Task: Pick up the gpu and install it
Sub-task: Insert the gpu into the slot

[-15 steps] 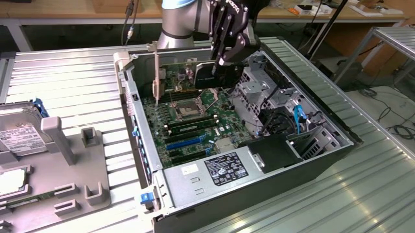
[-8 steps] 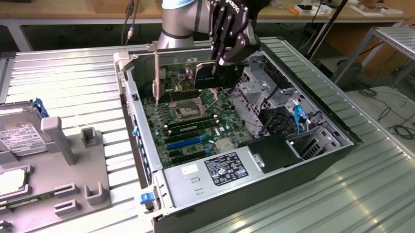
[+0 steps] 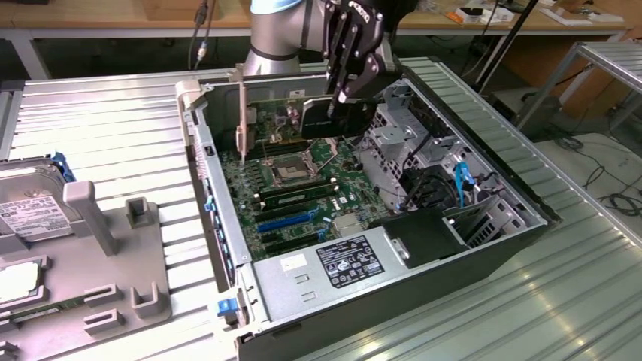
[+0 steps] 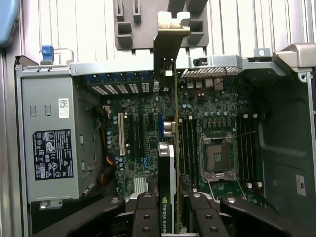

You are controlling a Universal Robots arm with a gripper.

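**Figure. Expansion card held over an open tower.** The gripper (image 3: 344, 96) (image 4: 170, 197) stands above an open computer case (image 3: 507, 226) (image 4: 222, 61), which lies on its side on a ribbed metal table (image 3: 120, 128). The jaws are pinching the gpu (image 3: 289, 116) (image 4: 167, 168), with black fingers (image 4: 146, 212) pressed against each face of the card.

The card hangs upright and edge-down from the jaws. Its long side runs away from them toward the case's rear wall. Its silvery end bracket (image 3: 242, 113) (image 4: 170, 34) is at the end farthest from the jaws, just beside that wall. A strip lettered NVIDIA shows on the card's top edge between the jaws.

Straight beneath the jaws lies the green motherboard (image 3: 336, 199) (image 4: 136, 163). In the wrist view the card's edge lines up between the memory slots (image 4: 187, 148) on one side and a blue slot (image 4: 160, 126) on the other. From where I stand I cannot tell whether the card's lower edge touches any slot.

The CPU socket (image 3: 291, 171) (image 4: 217, 160) sits near the jaws, past the memory slots. On the opposite side of the card, farther from the jaws, are a white slot (image 4: 120, 133) and then the silver power supply (image 3: 341, 263) (image 4: 49, 153) with its black label.

Well apart from the jaws, outside the case at the exterior view's left, a hard drive (image 3: 30, 214) rests by a grey fixture tray (image 3: 110, 256).
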